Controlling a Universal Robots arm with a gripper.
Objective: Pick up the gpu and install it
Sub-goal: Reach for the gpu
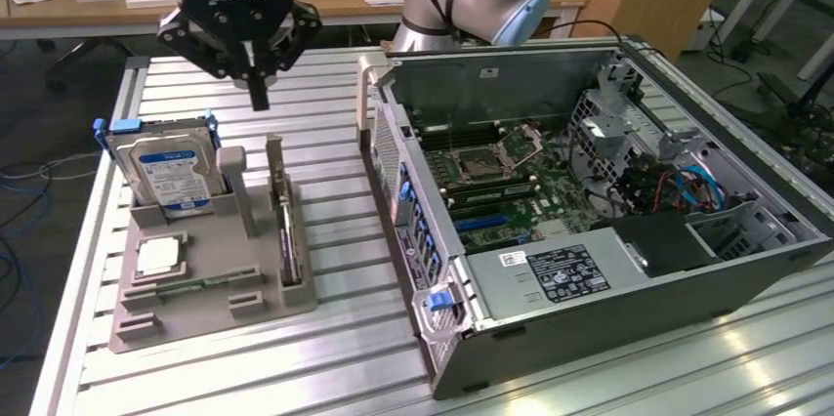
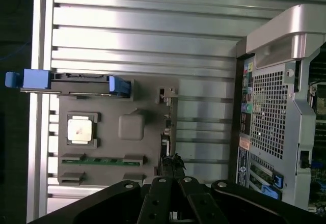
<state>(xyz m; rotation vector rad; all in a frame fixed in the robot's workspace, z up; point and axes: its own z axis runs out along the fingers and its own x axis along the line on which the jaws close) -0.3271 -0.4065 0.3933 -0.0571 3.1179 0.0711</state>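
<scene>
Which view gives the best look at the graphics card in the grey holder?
The exterior view: the graphics card stands upright on edge in its slot of the grey holder, length and height both visible. The wrist view shows the card from above as a thin dark strip, one end hidden by the end effector.

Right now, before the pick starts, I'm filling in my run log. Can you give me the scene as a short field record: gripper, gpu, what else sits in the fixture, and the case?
gripper: shut, holding nothing, raised above the table, apart from the gpu
gpu: standing on edge in the gray fixture, on its side nearest the case, not grasped
hard drive: upright in the fixture, blue label
processor chip: lying flat in the fixture
computer case: open, at the exterior view's right, motherboard exposed
task status: gpu not yet picked up
</scene>
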